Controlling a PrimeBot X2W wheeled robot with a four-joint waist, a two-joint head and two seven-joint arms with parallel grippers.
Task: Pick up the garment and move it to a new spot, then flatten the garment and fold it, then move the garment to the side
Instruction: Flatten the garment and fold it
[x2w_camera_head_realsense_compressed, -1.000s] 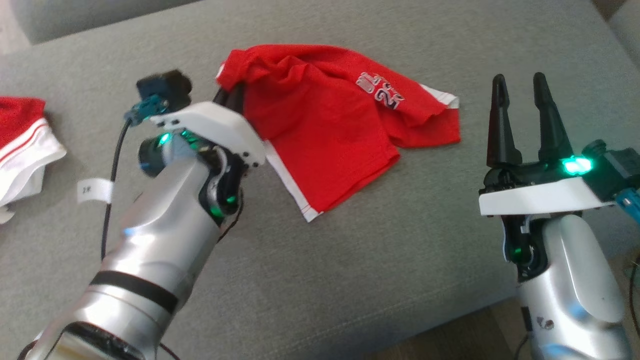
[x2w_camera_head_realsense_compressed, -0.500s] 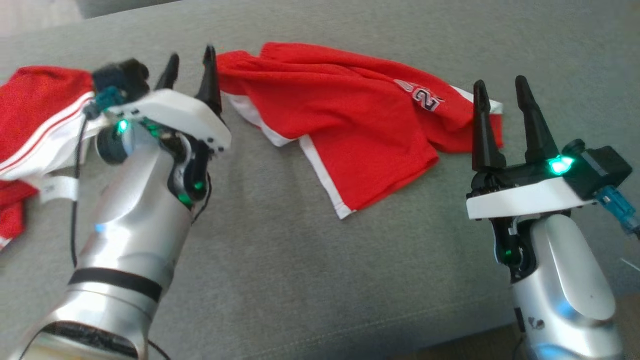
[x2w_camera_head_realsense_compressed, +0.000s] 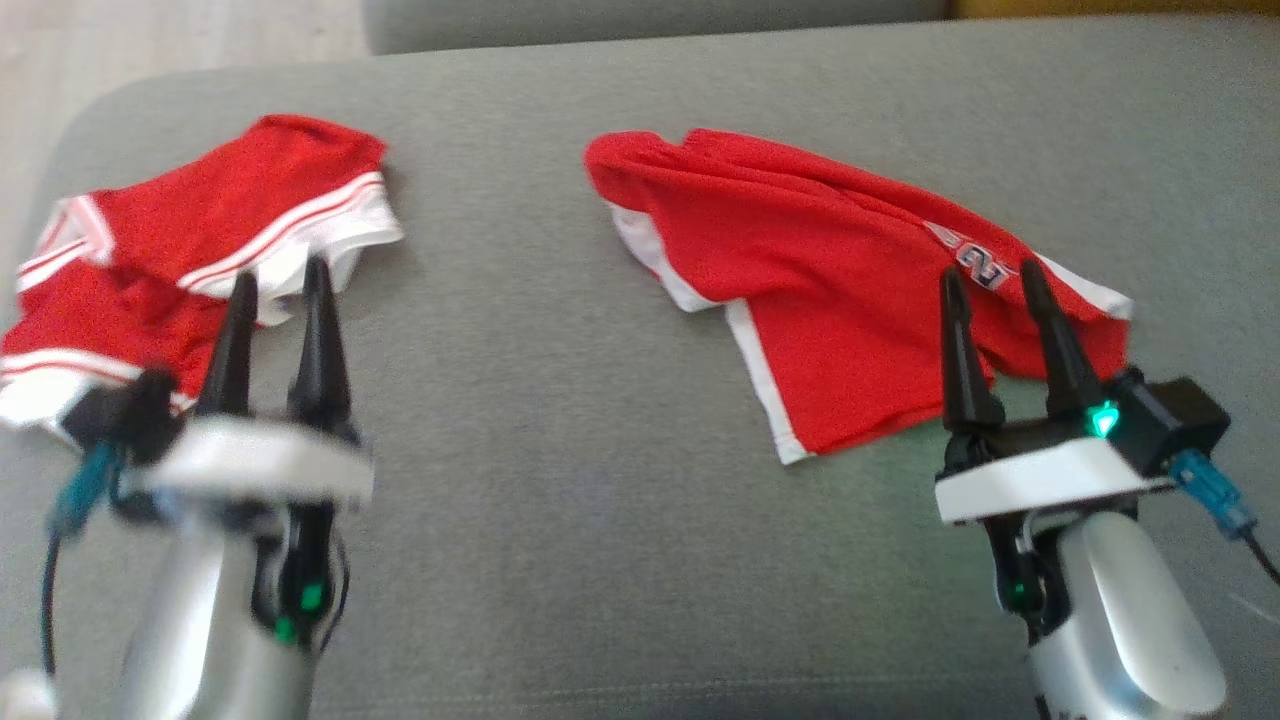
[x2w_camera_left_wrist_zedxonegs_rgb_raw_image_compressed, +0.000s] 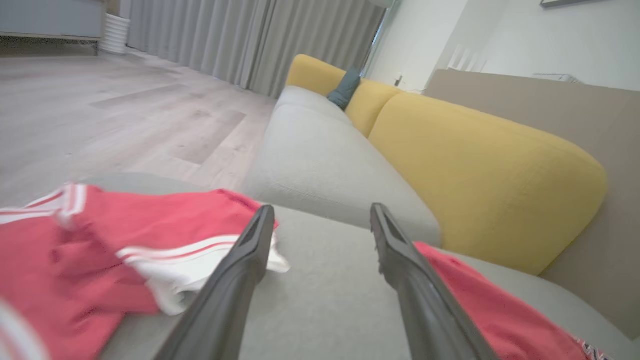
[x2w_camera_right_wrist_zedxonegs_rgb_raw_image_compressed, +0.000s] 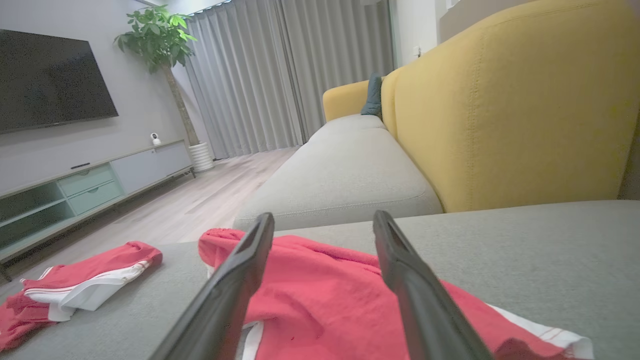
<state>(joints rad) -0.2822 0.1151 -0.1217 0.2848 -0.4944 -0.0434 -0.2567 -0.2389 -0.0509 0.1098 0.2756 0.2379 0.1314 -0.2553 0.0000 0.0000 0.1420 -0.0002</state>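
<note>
Fingers (x2w_camera_head_realsense_compressed: 318, 340) of left gripper (x2w_camera_head_realsense_compressed: 279, 283) seen spread wide, nothing held; right gripper (x2w_camera_head_realsense_compressed: 990, 278) likewise spread, empty. Garment (x2w_camera_head_realsense_compressed: 830, 290) found rumpled on grey cushion (x2w_camera_head_realsense_compressed: 560, 450), right of centre, near right gripper (second red garment (x2w_camera_head_realsense_compressed: 200, 225) lying well left). Step judged: flattening, not yet begun. Next move: opposite edges to be pinched, fabric pulled taut.

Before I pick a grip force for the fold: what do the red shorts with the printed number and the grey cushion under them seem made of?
Red shorts: thin, matte fabric, likely a synthetic sports knit; it lies in soft folds, with white trim. Grey cushion: woven upholstery cloth, matte, finely grained; padding beneath is a guess.
</note>
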